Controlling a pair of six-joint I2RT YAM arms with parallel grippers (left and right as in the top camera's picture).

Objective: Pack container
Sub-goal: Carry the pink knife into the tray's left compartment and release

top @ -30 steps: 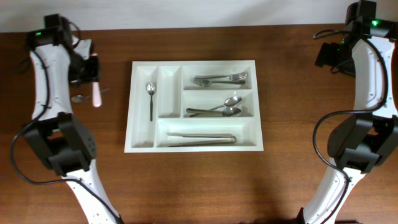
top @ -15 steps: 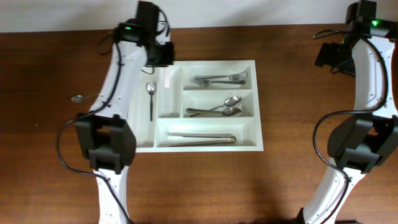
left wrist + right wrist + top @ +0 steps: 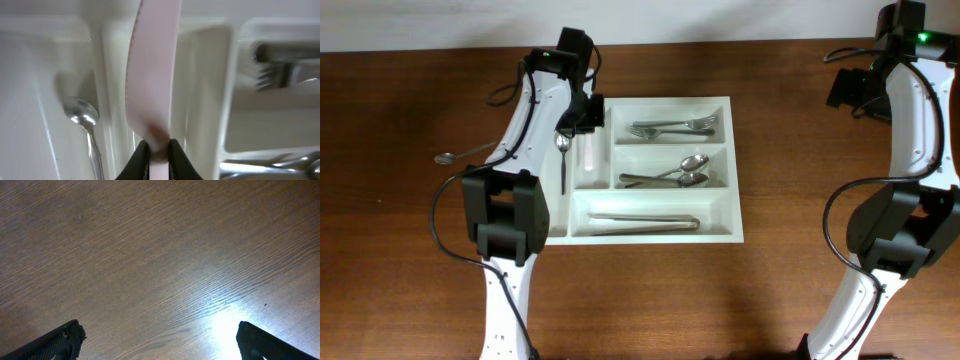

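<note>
Metal cutlery (image 3: 670, 128) lies in four compartments of the large white rectangular plastic tray (image 3: 718, 212) on the brown wooden table (image 3: 650, 300); the left jaws clench a pale pink flat plastic utensil (image 3: 152, 75) over its second narrow compartment. The right jaws gape above bare table, well apart.

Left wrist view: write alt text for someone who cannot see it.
The left gripper pinches the middle of a pale pink flat utensil, which points away over a narrow compartment of the white tray. A metal spoon lies in the next compartment, left in the picture, and fork tines show, blurred, at the right edge.
</note>
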